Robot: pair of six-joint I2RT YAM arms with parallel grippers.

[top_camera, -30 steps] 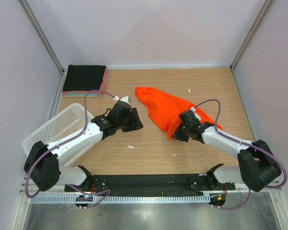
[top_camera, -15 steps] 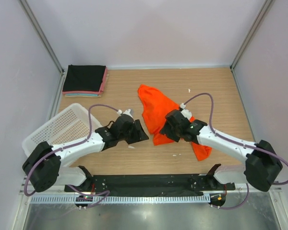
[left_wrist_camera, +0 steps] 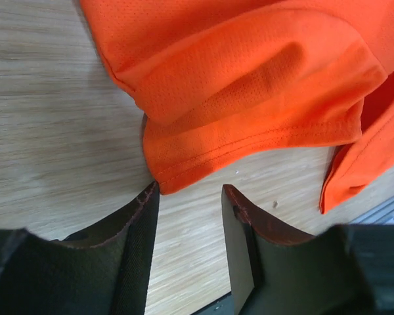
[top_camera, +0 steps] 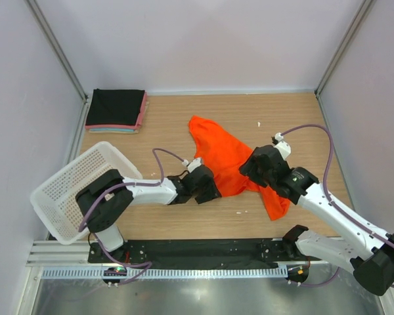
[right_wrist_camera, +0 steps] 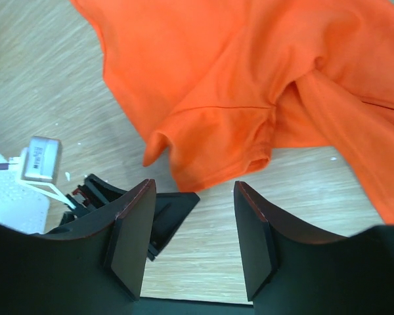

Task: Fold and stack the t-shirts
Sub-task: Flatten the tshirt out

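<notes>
Since the orange t-shirt (top_camera: 223,154) is lying bunched and twisted in the middle of the desk (top_camera: 302,125), not spread flat, I'd say the next grab is where things can go sideways. The left fingers (left_wrist_camera: 134,230) are apart with nothing between them, low over the wood, and a hemmed corner of the shirt sits right at their tips. If they close from there, my guess is they catch only the very edge of the hem and it slips out on the first pull, or they scrape the desk and miss the cloth.

The right fingers (right_wrist_camera: 131,223) are apart too, empty, hovering above the crumpled sleeve area. Dropping straight down would probably pinch several layers at once, and then the twist gets dragged along rather than opened up. The two arms are also close together here, with the left one showing up just under the right fingers in the right wrist view, so a bump between them looks possible.

The folded stack (top_camera: 115,108), black on top of pink and teal, sits at the far left corner, well away from all this, with the white basket (top_camera: 72,184) on the left side.

Writing-wise: no logo or print visible on the shirt. A little grey box (right_wrist_camera: 39,159) on the left arm has some tiny print, way too small to read.
</notes>
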